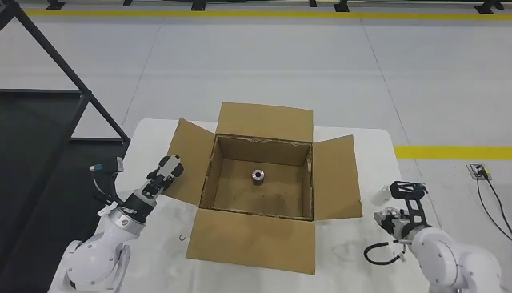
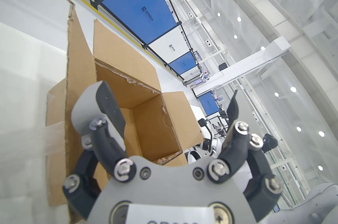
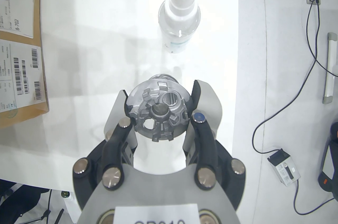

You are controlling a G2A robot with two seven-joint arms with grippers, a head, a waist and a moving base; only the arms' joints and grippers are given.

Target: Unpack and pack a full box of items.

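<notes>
Right wrist view has our right gripper point(image 3: 159, 93) clamped on a toothed metal part point(image 3: 158, 111). It is held above the white table point(image 3: 105, 11), just short of an upright spray bottle point(image 3: 178, 24) and well apart from the labelled flap point(image 3: 21, 51) of the carton. From the top view the box point(image 1: 260, 147) stands open mid-table with one similar metal piece point(image 1: 257, 176) on its floor, so we judge that we are unpacking and about to set this part down. To do it well we should lower straight, keep clear of the bottle so it is not knocked over, seat the part flat before letting go, and leave room for the last item. Our left gripper point(image 2: 170, 101) hangs spread and empty beside the box.
</notes>
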